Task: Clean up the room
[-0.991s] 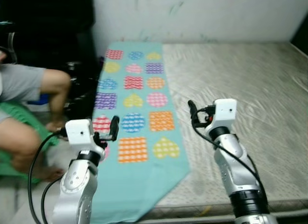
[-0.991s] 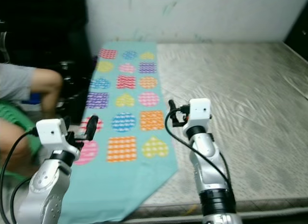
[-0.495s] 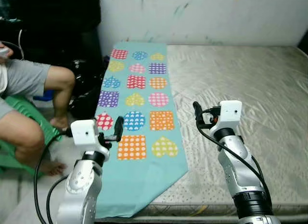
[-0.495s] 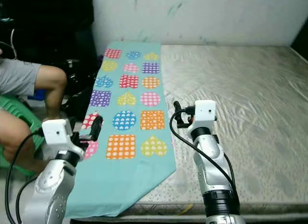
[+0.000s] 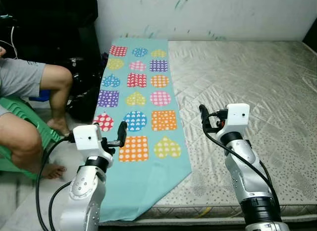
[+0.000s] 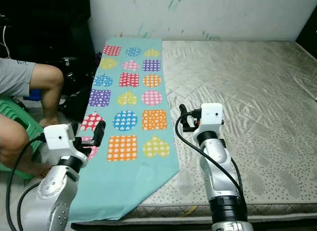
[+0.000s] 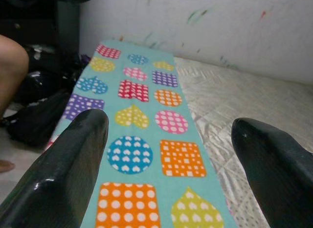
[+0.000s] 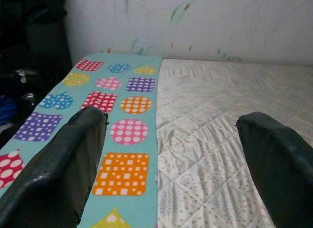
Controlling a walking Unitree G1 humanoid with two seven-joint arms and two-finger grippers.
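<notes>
Left wrist view: left pincer, fingers spread wide and released, nothing between them; beyond it, turquoise cloth printed with dotted hearts, squares and circles.

Right wrist view: right pincer, likewise released and empty, aimed along the cloth's inner edge where it meets bare mattress.

Change noted: against the head views of a second ago the whole scene has shifted and sharpened, so the camera has moved and is still moving; cloth and mattress lie as before, both arms raised as before. Judgement: the robot is still moving at the bed, getting ready to begin on the cloth.

Position of item: cloth runs lengthwise down the bed's left side, far end near the wall, near end draping over the mattress edge in a point. Left pincer hovers over the cloth's near left part; right pincer hovers just beside its right edge, over mattress. Neither touches it.

Adjacent: seated person's leg on a green chair, left of the bed.
</notes>
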